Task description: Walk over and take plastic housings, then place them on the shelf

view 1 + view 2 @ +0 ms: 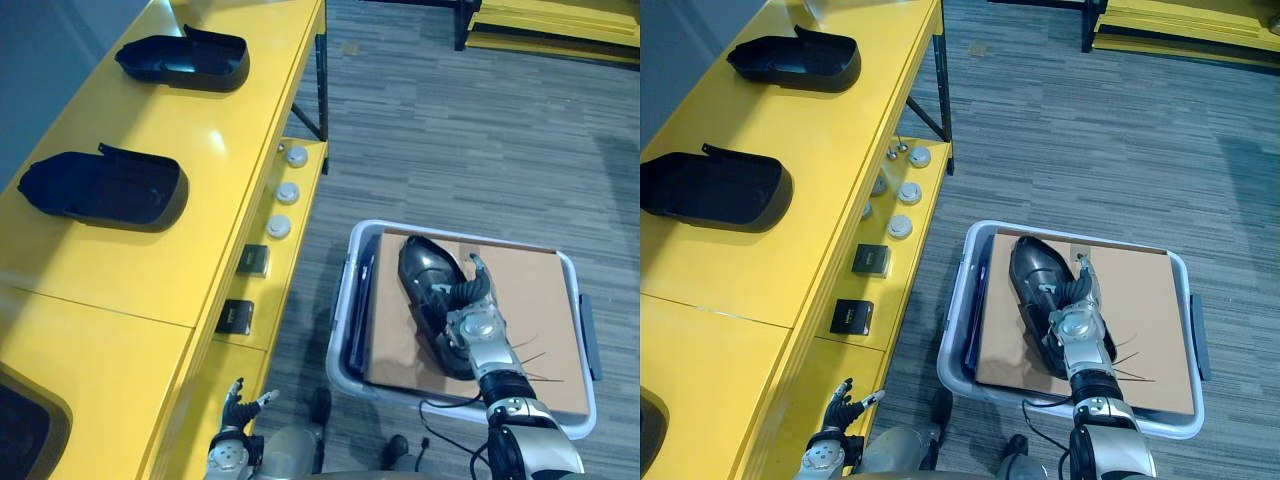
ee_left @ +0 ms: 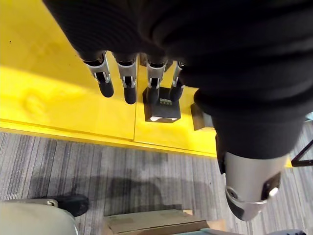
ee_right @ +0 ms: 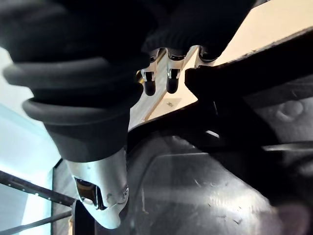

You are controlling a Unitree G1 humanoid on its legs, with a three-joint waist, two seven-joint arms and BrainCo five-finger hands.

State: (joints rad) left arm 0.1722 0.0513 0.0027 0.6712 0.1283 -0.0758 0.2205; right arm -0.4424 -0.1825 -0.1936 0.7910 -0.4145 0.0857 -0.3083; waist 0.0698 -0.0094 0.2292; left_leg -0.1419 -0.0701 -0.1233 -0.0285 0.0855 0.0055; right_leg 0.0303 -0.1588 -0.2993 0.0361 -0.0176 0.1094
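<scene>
The right hand curls its fingers over the rim of the housing under it, seemingly light, stiff and slippery.

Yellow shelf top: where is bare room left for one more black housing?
Bare shelf top lies between the far housing and the near housing, and a wider patch nearer the robot. The lower ledge is crowded with white discs and black boxes.

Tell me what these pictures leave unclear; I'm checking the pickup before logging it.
- Hold of the right hand on the housing in the bin: eye views, its own back covers the contact.
- Dark shape at the shelf's near corner: cut by the left eye view's edge.
- Bin contents under the cardboard: covered in both eye views.
</scene>
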